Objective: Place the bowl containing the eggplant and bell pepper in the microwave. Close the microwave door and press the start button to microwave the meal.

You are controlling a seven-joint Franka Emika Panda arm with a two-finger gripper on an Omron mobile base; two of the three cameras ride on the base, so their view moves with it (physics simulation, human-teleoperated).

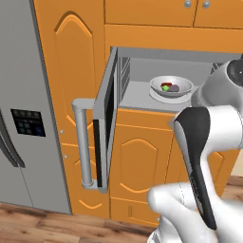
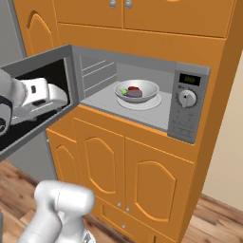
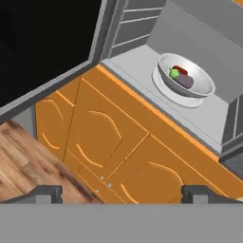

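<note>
Pale bowl (image 2: 137,91) resting on the round plate inside the microwave (image 2: 142,102), eggplant (image 2: 135,94) and red bell pepper (image 2: 134,88) touching in it, microwave door (image 1: 107,116) swung wide open, tool (image 3: 121,193) spread apart and holding nothing, over orange cabinet doors (image 3: 104,142)

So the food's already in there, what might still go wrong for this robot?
The microwave door hangs wide open, and the arm sits right beside its inner face, so a clumsy swing might bump it rather than push it shut. The bowl rests on the turntable plate; a hard slam could jostle it. The start button on the control panel is small, so the open tool could press the wrong one.
</note>
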